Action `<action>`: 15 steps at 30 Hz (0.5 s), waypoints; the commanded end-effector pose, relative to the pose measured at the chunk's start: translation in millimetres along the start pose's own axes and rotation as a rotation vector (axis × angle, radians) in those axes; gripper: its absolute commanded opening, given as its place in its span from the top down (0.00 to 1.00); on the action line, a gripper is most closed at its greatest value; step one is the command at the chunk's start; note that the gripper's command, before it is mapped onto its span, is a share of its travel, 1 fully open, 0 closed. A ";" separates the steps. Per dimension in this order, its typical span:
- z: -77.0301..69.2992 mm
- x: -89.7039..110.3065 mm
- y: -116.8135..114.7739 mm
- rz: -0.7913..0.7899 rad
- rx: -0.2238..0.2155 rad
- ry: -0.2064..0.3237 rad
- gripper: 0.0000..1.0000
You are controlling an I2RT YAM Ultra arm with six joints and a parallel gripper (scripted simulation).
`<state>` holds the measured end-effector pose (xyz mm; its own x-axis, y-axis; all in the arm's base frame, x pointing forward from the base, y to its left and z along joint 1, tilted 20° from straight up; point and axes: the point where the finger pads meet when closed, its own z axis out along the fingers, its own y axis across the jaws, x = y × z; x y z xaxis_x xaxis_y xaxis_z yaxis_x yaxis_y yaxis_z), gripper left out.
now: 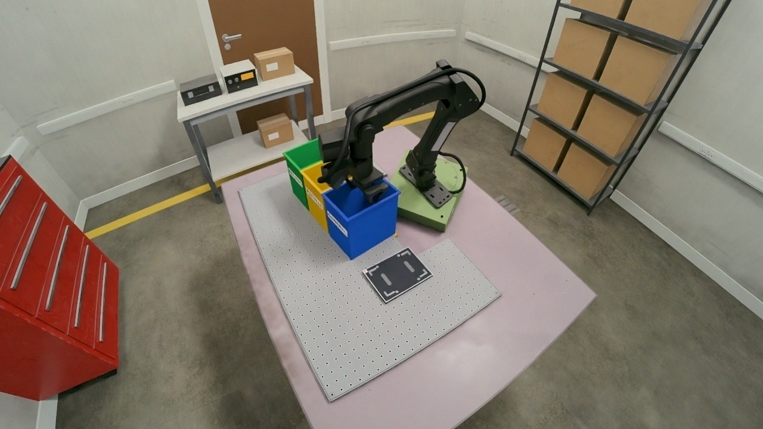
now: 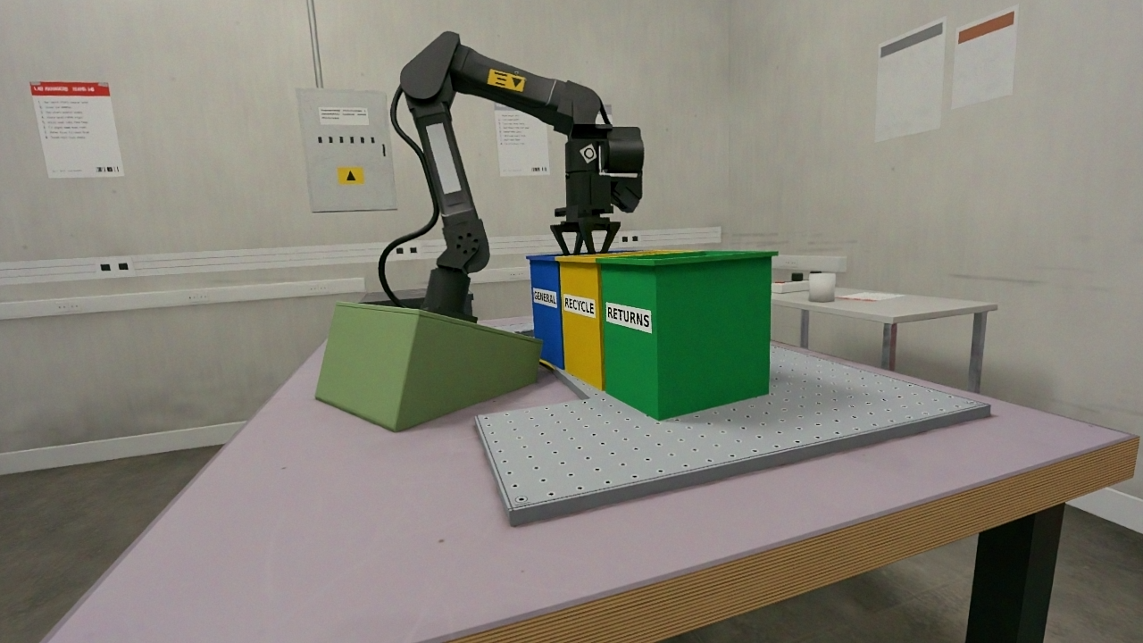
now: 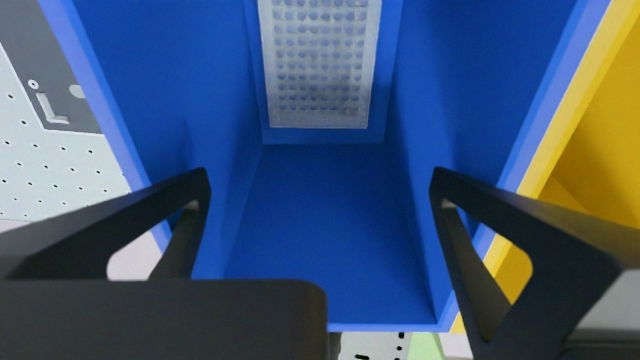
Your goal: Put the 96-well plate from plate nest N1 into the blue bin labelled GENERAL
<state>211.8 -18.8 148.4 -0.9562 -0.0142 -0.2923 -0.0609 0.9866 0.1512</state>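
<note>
The clear 96-well plate (image 3: 319, 62) lies inside the blue GENERAL bin (image 1: 368, 224) (image 2: 545, 323) (image 3: 325, 220), against its far wall in the wrist view. It is hidden by the bin walls in the top and exterior views. My gripper (image 1: 375, 190) (image 2: 586, 239) (image 3: 319, 179) is open and empty, just above the blue bin's rim. The black plate nest N1 (image 1: 397, 274) (image 3: 30, 60) lies empty on the perforated board (image 1: 330, 314) in front of the bins.
The yellow RECYCLE bin (image 1: 315, 199) (image 2: 580, 328) (image 3: 595, 150) and green RETURNS bin (image 1: 298, 165) (image 2: 695, 336) stand upright in a row beside the blue one. The arm's green base block (image 1: 427, 205) (image 2: 399, 363) sits to the right of the bins in the top view.
</note>
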 end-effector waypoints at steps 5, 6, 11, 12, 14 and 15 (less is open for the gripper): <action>-10.2 -15.3 -2.8 -0.005 0.017 -0.046 0.01; -10.2 -15.3 -2.8 -0.005 0.017 -0.046 0.01; -10.2 -15.3 -2.8 -0.005 0.017 -0.046 0.01; -10.2 -15.3 -2.8 -0.005 0.017 -0.046 0.01; -10.2 -15.3 -2.8 -0.005 0.017 -0.046 0.01; -10.2 -15.3 -2.8 -0.005 0.017 -0.046 0.01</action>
<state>211.8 -18.8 148.4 -0.9562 -0.0142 -0.2923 -0.0609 0.9866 0.1512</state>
